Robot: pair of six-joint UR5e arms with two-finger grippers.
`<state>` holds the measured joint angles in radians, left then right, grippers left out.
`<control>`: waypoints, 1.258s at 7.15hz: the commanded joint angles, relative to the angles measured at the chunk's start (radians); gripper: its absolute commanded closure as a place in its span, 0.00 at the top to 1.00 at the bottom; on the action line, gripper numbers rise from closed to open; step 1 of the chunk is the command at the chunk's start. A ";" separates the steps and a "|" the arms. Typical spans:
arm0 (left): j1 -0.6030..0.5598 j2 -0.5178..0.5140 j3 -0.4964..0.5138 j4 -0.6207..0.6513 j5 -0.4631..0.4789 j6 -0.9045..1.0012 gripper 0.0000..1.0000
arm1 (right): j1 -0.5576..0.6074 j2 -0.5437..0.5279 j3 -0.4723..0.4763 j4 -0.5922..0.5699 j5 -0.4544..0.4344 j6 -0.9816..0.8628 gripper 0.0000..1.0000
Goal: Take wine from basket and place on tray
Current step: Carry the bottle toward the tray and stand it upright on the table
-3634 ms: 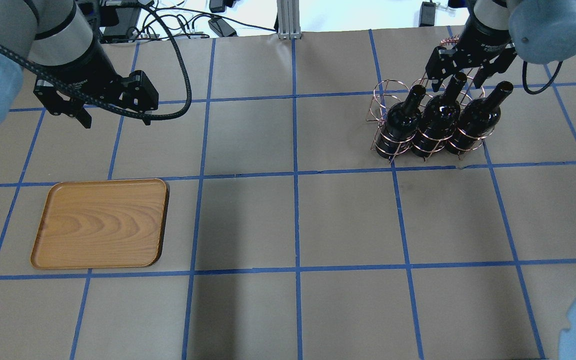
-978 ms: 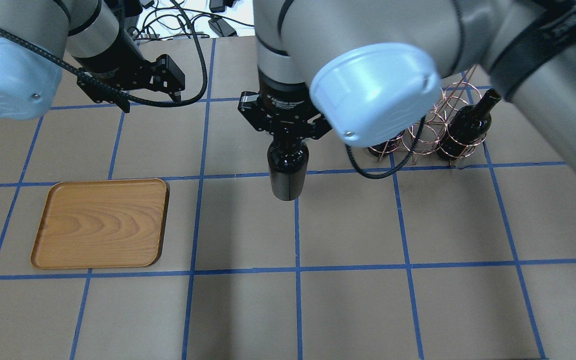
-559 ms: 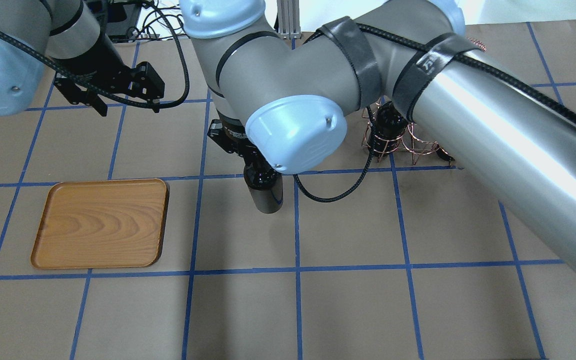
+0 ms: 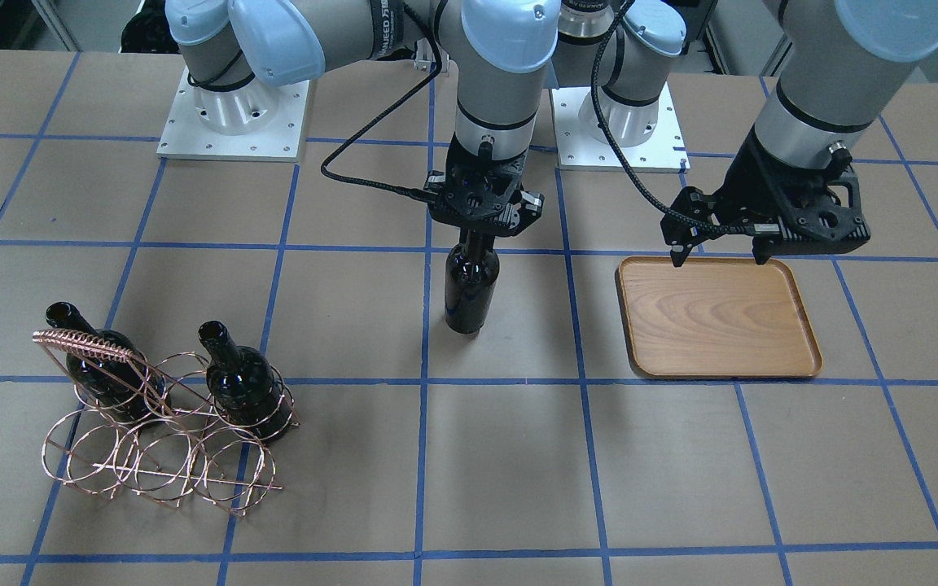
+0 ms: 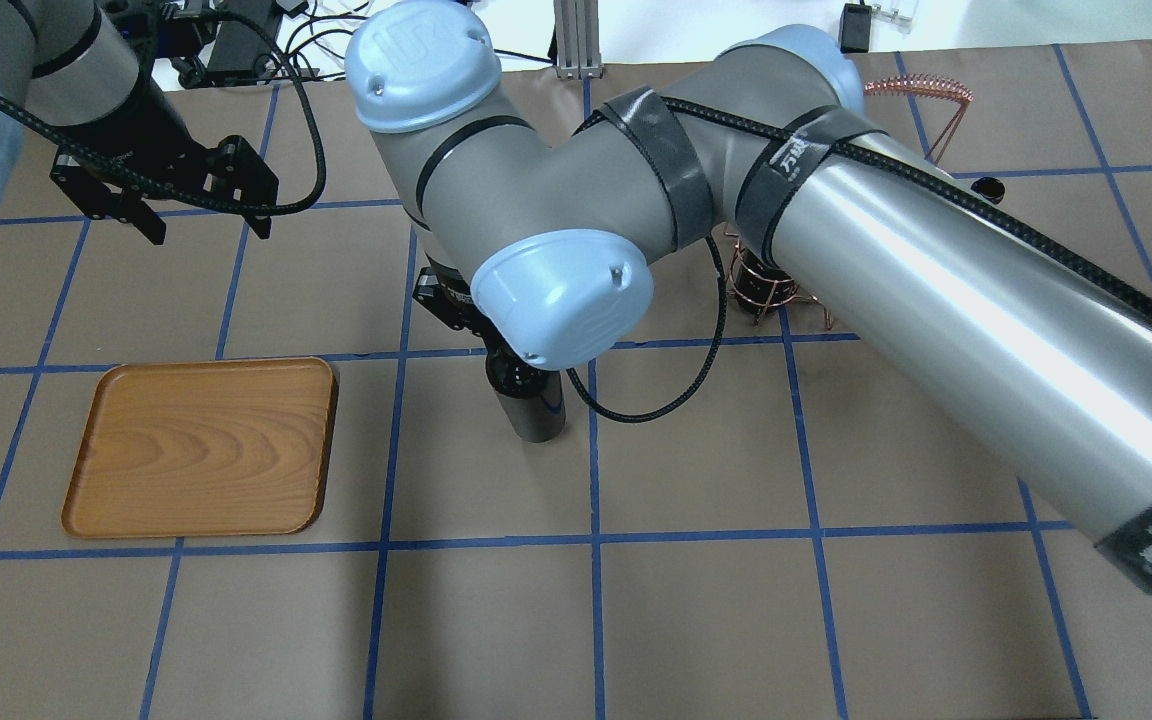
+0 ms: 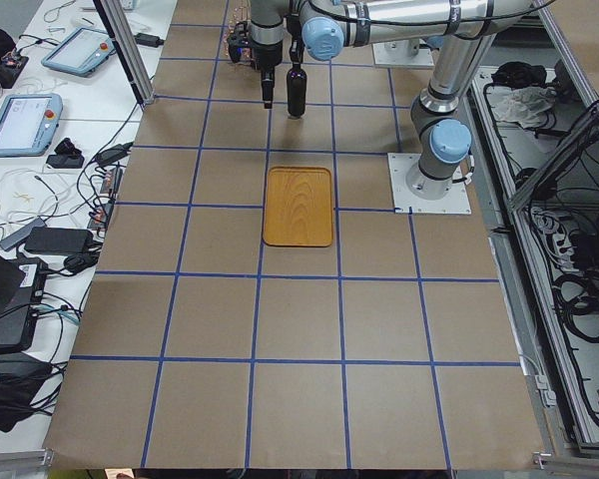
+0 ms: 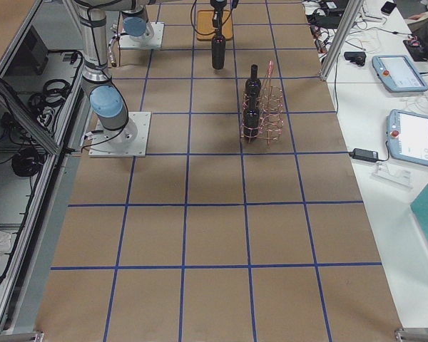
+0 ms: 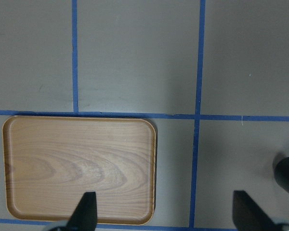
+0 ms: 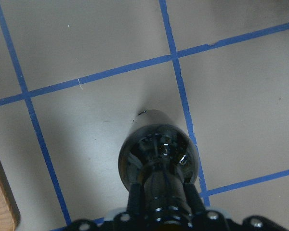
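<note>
**Front-facing view, read from the lower edge of the frame upward.**

- **Lower left:** a copper wire basket stands on the bench. In its farther row of rings, a dark bottle stands upright at the left end. A second bottle stands at the right end, with one unfilled ring between them.
- **Centre right:** a wooden tray lies flat on the bench.
- **Centre:** the wine bottle is upright between basket and tray, well apart from the basket and nearer the tray. The right gripper takes it from above, its fingers pinching the neck. Whether the base touches the bench cannot be told.
- **Upper right:** the left gripper hovers over the tray's far edge, its fingers spread wide. In the left wrist view, one finger lies over the tray and the other over bare bench.
</note>
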<state>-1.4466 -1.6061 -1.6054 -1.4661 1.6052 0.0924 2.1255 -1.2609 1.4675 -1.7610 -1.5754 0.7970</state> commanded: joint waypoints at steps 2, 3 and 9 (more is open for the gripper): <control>-0.003 0.018 -0.015 0.012 -0.007 -0.012 1.00 | -0.001 -0.003 0.043 -0.068 -0.018 0.008 0.99; -0.005 0.026 0.013 0.000 -0.004 -0.051 1.00 | -0.015 -0.017 0.031 -0.066 -0.006 -0.008 1.00; -0.257 -0.066 0.136 -0.088 -0.011 -0.389 0.99 | -0.376 -0.313 -0.030 0.265 -0.012 -0.605 1.00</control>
<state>-1.5902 -1.6396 -1.4605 -1.6049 1.5933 -0.1625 1.8246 -1.5254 1.4368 -1.5343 -1.5879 0.2848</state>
